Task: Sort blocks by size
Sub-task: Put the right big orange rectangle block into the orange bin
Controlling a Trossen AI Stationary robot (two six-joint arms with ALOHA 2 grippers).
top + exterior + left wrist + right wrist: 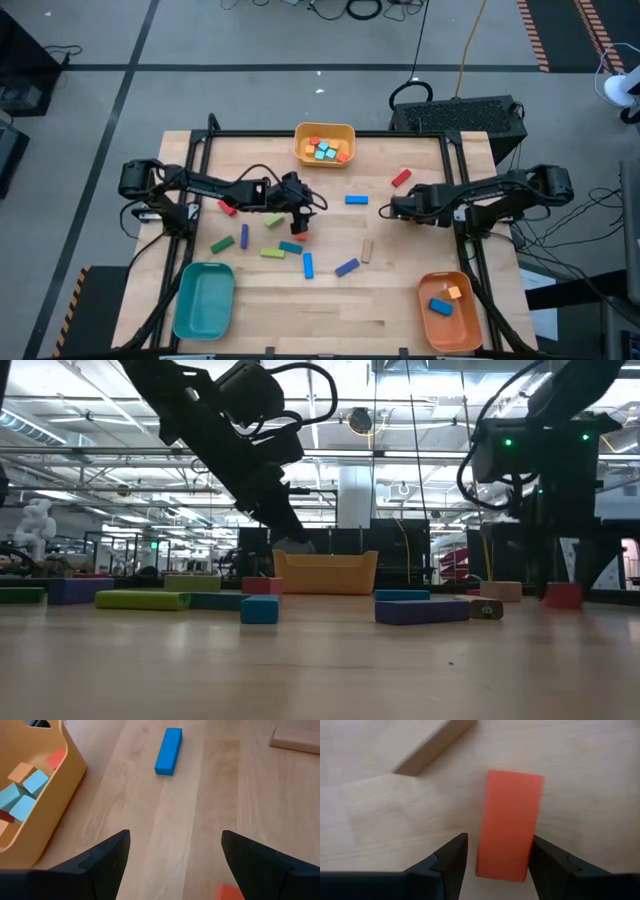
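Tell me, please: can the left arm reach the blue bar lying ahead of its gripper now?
Probably yes. The left gripper stands open above bare wood, and the blue bar lies alone ahead of it, nothing between. The yellow tray sits off to one side, clear of that path.

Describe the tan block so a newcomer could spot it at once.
From the orange plastic tray at the high view's lower right, look up-left toward mid-table. There lies the short tan wooden bar, an unpainted piece; the block nearest it is blue.

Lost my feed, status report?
Right gripper straddling orange-red block, jaws not closed. Left gripper open, empty, beside yellow tray. Nothing in the way.
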